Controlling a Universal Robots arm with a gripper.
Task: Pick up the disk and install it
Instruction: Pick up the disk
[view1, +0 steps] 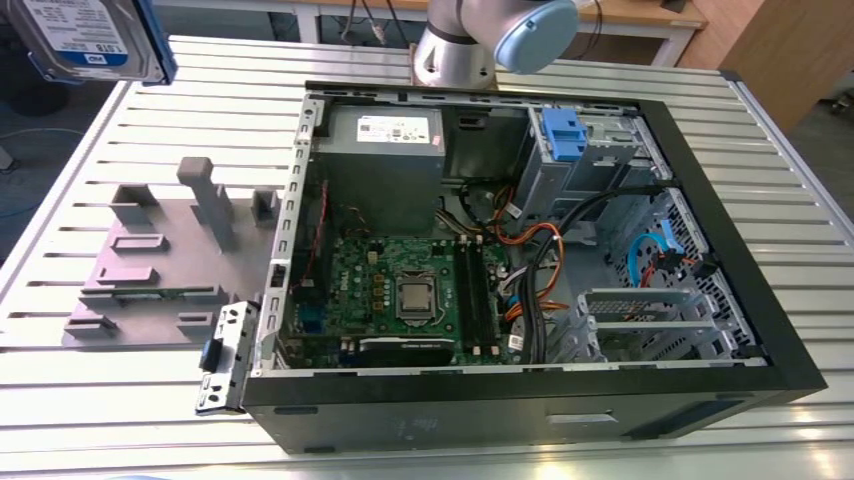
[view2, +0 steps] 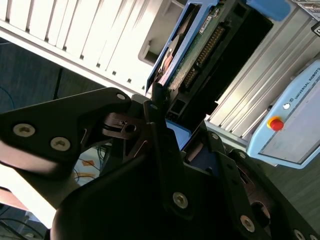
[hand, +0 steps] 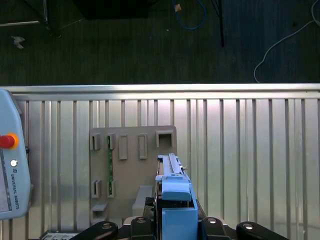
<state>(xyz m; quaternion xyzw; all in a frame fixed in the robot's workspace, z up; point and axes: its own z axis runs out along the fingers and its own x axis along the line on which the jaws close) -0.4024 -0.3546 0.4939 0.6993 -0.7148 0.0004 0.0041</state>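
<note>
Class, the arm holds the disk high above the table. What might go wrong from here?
1. The hand grips the disk by one end, high up; a slip would likely drop it on the table.
2. Loose cables lie beside the drive bay and may snag it.

The computer case (view1: 534, 410) lies on the slatted table (view1: 787, 150), the fixture plate (view1: 147, 290) beside it at the exterior view's left (the disk (view1: 87, 35) up in the air on that side).
</note>
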